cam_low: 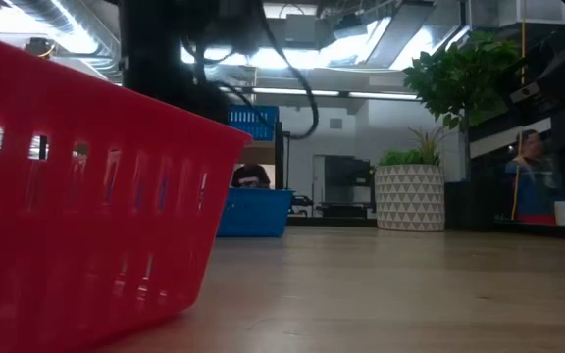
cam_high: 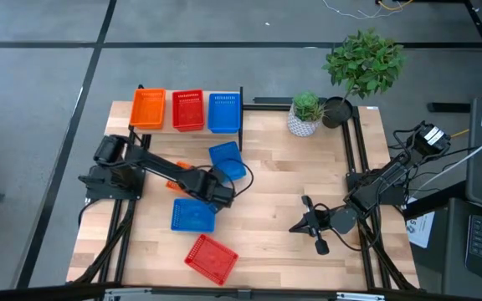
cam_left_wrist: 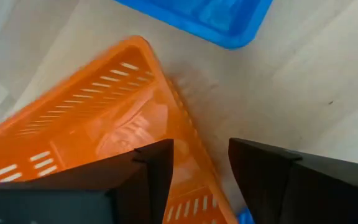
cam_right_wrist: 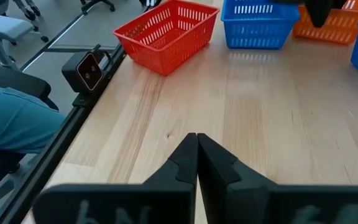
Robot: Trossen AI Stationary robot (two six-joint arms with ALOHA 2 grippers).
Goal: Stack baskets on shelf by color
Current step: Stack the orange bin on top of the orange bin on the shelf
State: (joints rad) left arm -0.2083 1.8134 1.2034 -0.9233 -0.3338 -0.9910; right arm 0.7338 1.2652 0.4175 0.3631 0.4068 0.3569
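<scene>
The shelf point(cam_high: 187, 130) at the table's far left edge carries an orange point(cam_high: 148, 109), a red point(cam_high: 187, 109) and a blue basket point(cam_high: 224, 112) side by side. Loose on the table lie two blue baskets point(cam_high: 227, 159) point(cam_high: 192, 215), a red one point(cam_high: 211, 257) and an orange one point(cam_high: 176, 174), partly hidden under my left arm. My left gripper point(cam_high: 217, 191) point(cam_left_wrist: 201, 155) is open above the orange basket point(cam_left_wrist: 104, 124), one finger over its inside and one over the table outside its wall. My right gripper point(cam_high: 295, 224) point(cam_right_wrist: 196, 140) waits shut at the table's right.
A white patterned plant pot point(cam_high: 305, 117) and a larger plant point(cam_high: 362, 63) stand at the far right corner. A small camera point(cam_right_wrist: 89, 68) sits at the table's near edge by the red basket point(cam_right_wrist: 166, 31). A person point(cam_right_wrist: 5, 112) sits beyond that edge. Bare wood lies mid-table.
</scene>
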